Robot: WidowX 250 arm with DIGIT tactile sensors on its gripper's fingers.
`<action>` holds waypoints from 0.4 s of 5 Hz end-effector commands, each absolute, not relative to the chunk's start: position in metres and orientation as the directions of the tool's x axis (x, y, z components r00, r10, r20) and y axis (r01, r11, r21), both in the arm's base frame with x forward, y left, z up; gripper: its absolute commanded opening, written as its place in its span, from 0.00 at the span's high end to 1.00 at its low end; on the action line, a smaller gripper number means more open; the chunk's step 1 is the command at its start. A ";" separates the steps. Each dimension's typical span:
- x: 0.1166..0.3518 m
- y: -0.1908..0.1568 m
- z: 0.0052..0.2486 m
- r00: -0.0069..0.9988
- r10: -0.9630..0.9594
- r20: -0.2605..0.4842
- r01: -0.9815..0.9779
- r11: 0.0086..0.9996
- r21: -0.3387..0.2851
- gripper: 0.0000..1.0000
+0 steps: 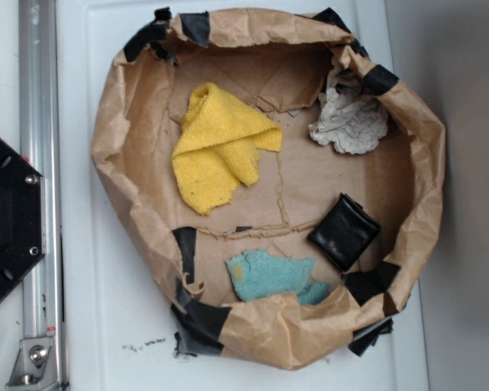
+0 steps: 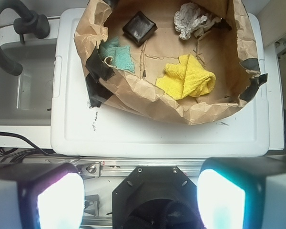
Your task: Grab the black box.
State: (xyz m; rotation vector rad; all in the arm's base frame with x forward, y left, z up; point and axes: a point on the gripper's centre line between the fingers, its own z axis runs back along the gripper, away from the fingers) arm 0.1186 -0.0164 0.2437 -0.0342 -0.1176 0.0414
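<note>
The black box (image 1: pixel 344 232) is lying inside the paper basin (image 1: pixel 114 122), right of the teal cloth (image 1: pixel 269 275). The pincer (image 2: pixel 142 196) is hovering apart, empty, well away from the basin.

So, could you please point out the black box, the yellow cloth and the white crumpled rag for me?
black box (image 1: pixel 344 231), exterior view, middle of its glossy top.
yellow cloth (image 1: pixel 220 147), exterior view, centre of the folded fabric.
white crumpled rag (image 1: pixel 350 122), exterior view, middle of the bunch.
</note>
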 end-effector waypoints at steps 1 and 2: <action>0.119 -0.016 0.244 0.992 0.043 0.117 -0.039 0.999 -0.037 0.00; 0.169 -0.004 0.194 0.952 0.294 0.082 -0.287 0.954 -0.087 0.00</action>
